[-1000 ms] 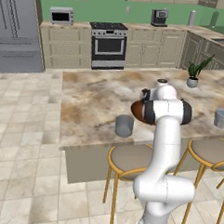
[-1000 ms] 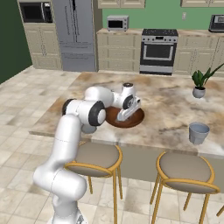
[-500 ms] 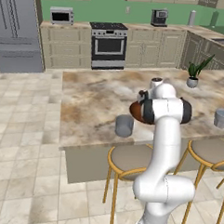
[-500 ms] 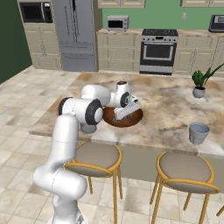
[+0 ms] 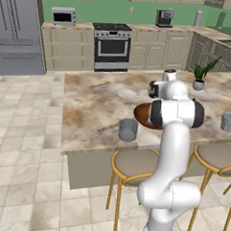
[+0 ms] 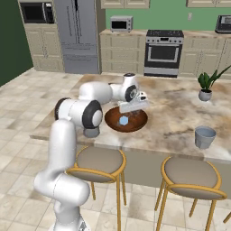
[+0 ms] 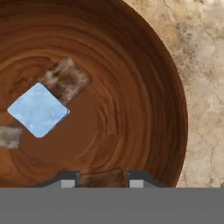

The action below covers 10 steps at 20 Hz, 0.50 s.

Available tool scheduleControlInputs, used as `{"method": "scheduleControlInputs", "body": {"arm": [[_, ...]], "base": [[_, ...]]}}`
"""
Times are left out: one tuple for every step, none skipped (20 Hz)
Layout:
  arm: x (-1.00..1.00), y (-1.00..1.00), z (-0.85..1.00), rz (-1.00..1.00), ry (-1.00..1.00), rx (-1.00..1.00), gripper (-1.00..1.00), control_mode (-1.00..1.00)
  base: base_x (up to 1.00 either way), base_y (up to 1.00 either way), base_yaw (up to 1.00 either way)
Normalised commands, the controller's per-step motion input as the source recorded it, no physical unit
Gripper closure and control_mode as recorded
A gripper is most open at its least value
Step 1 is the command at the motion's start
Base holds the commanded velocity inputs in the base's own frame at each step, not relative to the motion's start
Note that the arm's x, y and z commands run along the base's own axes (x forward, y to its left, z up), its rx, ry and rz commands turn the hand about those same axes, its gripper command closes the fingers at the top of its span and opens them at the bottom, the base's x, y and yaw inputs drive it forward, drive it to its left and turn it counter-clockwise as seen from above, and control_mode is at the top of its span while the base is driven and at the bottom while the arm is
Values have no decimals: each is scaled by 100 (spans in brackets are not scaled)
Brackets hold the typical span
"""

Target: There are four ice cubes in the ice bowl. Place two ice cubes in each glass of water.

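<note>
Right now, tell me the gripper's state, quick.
Gripper: open and empty; an ice cube sits off to one side of its fingertips, down inside the ice bowl.

Two base views from behind the arm, left and right, looking forward and down, sharing the counter (image 5: 99,100), the ice bowl (image 6: 127,121) and the stove wall beyond. Hand view close over the bowl's inside, looking down past its rim to the counter.

A glossy white arm (image 5: 172,154) of rounded tubular segments, with dark grey bands at its joints.
</note>
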Motion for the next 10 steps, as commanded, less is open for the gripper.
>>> {"method": "scheduleControlInputs", "body": {"arm": [[-66,-57,35,-44,-10,24,100,-100],[-68,-56,34,-45,-7,23,100,-100],[-69,-56,36,-44,-7,24,100,-100],[-71,-59,34,-43,-7,23,100,-100],[-74,-59,31,-44,-5,19,100,-100],[-71,-60,25,-47,-3,16,100,-100],[-71,-55,20,-48,-3,9,100,-100],[-75,-49,23,-48,-7,3,100,-100],[-77,-47,26,-48,-9,1,100,-100],[-79,-43,25,-48,-12,0,100,-100]], "base": [[0,0,0],[0,0,0],[0,0,0],[0,0,0],[0,0,0],[0,0,0],[0,0,0],[0,0,0],[0,0,0],[0,0,0]]}}
